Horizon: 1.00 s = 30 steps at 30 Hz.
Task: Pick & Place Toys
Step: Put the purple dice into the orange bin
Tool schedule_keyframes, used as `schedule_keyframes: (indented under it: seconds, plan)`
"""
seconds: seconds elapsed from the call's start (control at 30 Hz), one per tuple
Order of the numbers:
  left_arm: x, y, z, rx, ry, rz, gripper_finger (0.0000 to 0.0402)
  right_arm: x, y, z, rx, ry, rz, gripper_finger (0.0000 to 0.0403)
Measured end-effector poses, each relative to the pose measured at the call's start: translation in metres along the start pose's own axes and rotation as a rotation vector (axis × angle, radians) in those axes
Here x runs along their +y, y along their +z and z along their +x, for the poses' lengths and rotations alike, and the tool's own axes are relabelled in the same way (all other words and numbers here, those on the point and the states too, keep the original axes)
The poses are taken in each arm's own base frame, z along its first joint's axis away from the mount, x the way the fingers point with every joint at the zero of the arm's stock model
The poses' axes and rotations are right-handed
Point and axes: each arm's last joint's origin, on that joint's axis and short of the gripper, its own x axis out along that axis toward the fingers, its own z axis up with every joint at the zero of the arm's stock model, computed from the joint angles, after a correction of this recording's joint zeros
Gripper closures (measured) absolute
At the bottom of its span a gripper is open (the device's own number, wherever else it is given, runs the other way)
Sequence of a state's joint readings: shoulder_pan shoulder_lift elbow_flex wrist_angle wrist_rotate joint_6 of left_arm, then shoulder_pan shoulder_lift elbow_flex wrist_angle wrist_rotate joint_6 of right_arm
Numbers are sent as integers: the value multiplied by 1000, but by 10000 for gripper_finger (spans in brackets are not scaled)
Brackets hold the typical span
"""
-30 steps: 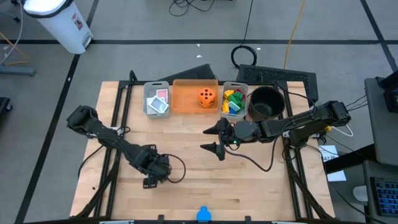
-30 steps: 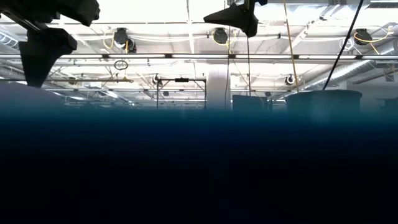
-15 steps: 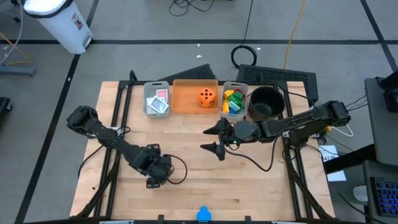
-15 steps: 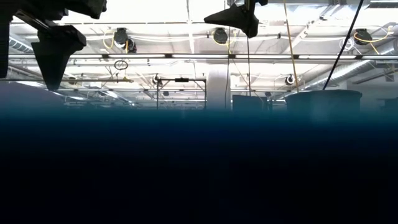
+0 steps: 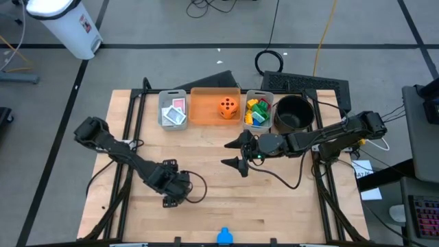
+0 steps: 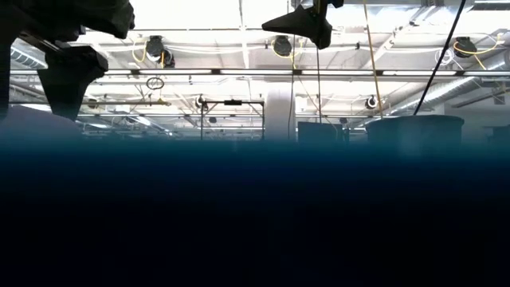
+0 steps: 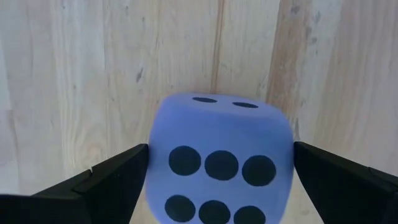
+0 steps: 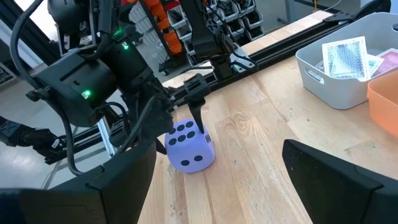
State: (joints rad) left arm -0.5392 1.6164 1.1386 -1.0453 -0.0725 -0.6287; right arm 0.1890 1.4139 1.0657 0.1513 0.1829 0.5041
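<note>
The left claw (image 7: pixel 217 186) straddles, fingers spread, a soft rounded purple die (image 7: pixel 219 158) on the pale wood-grain table (image 7: pixel 93 74); the right claw (image 5: pixel 236 152) hangs released.

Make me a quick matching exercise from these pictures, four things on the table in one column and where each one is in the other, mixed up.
Things:
1. purple die
2. orange die
3. picture cards
4. plastic bricks

Places:
A. grey bin next to the black bowl
B. orange bin
C. between the left hand's fingers
D. grey bin at the row's left end

Pairs: 1-C, 2-B, 3-D, 4-A
</note>
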Motion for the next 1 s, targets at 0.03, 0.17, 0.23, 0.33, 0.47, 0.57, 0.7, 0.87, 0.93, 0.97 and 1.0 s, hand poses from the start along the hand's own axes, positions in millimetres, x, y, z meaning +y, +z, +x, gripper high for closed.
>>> schedule_keyframes:
  seconds: [0.03,0.17,0.23,0.33,0.47,0.57,0.7,0.87,0.93,0.97,1.0]
  plan:
    - [1,-1,1,4,0,-6,2,0,0,0,0,0,0,62]
    - [2,-3,5,14,1,-15,2,0,0,0,0,0,0,62]
    - [2,-5,8,22,1,-10,2,0,0,0,0,0,0,62]
    - [3,-7,11,32,0,0,2,0,0,0,0,0,-1,62]
    - [3,-7,12,34,2,22,2,0,0,0,0,0,-9,62]
    - [3,-6,13,24,3,53,2,0,0,0,0,0,-9,62]
    - [2,-5,13,2,8,53,2,0,0,0,0,0,-12,62]
    - [2,-5,13,1,6,45,2,0,0,0,0,0,-19,62]
    - [2,-5,14,-1,8,49,2,0,0,0,0,0,-20,62]
    - [2,-5,14,-2,9,52,2,0,0,0,0,0,-20,62]
    - [2,-5,14,-1,9,52,2,0,0,0,0,0,-20,62]
